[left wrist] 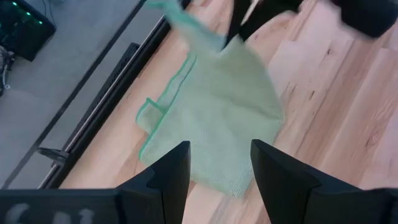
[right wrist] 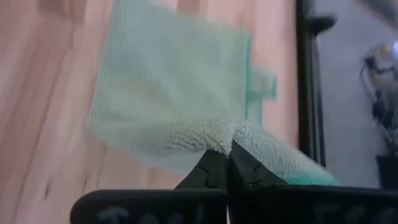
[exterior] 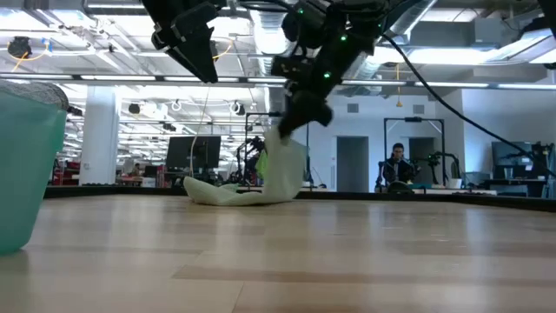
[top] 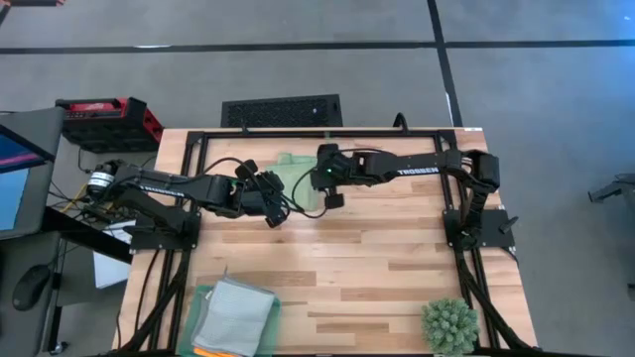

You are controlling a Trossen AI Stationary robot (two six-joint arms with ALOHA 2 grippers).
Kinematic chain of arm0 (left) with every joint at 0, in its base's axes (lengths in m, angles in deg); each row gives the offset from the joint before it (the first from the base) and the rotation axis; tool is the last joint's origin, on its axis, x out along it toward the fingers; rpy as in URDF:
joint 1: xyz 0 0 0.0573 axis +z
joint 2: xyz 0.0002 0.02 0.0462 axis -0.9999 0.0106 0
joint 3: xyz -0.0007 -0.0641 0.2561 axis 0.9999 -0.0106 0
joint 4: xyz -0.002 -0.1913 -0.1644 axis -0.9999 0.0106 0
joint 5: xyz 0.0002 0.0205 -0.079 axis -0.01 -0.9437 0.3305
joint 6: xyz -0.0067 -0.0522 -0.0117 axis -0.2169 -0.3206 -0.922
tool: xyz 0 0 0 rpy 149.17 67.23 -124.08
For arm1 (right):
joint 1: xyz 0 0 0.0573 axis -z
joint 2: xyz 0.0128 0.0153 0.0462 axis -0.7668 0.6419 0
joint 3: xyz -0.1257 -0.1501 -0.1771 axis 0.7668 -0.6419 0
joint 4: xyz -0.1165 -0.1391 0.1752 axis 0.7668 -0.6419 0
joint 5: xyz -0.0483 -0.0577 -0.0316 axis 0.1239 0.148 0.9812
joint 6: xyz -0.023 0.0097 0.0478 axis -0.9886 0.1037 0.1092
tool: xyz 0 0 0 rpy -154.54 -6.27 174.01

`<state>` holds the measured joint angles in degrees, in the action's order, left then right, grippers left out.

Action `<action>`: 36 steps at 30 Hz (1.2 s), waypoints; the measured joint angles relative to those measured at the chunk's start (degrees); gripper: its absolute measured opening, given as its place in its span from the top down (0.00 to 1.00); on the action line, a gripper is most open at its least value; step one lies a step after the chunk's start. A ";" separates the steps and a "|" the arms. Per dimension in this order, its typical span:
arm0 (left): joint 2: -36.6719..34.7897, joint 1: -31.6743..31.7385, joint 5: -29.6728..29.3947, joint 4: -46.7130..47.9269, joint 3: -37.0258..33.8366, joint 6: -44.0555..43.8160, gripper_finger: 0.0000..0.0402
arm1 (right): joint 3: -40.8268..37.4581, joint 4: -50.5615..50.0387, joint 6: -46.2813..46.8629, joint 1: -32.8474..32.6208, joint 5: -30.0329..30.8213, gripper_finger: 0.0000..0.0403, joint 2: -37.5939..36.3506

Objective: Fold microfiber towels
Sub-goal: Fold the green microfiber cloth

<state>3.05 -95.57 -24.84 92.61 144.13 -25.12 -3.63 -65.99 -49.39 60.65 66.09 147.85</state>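
At the near edge of the pale wooden counter [top: 357, 258] sits a dark green see-through plastic tray [top: 198, 307]. A soft grey-blue square cloth [top: 235, 312] lies folded in it, with a thin strip of a bright orange cloth [top: 210, 351] peeking out under its near side. Near the other corner of that same edge stands a small spiky green plant [top: 448, 325].

Farther back, well away from the tray, the two dark arms meet over the far half of the counter. The left claw [left wrist: 219, 163] hangs above the soft light green square cloth [left wrist: 217, 106]. Its two fingers stand partly open and hold nothing. The cloth shows in the gap between them, down below.

The right claw [right wrist: 227, 163] is just beside it. Its two fingers are pressed tight together on one fluffy edge of the light green cloth. In the low view that pinched part hangs up off the wood, and the rest of the cloth droops down and lies in a heap on the counter. The cloth sits close to the black bar of the frame [top: 298, 132] along the far edge.

Past the counter is a grey floor [top: 298, 69] with a black vent grate [top: 282, 110] and a red and black box [top: 109, 121]. Far back in the room, a person [exterior: 398, 167] sits at a desk.
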 joint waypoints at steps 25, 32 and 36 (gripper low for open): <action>-3.73 -1.68 0.97 0.79 0.04 -2.92 0.60 | 8.17 15.11 -5.32 -1.87 -5.30 0.99 13.74; -3.73 -1.68 0.97 1.32 0.04 -2.93 0.60 | 8.37 15.22 -5.89 -2.25 -5.14 0.90 15.58; -3.71 -1.68 0.93 1.53 0.04 -2.99 0.60 | 8.46 15.50 -5.89 -3.06 -5.15 0.81 15.50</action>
<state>-0.66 -97.25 -23.90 94.15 144.17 -28.11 4.83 -50.49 -55.29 57.59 60.94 163.36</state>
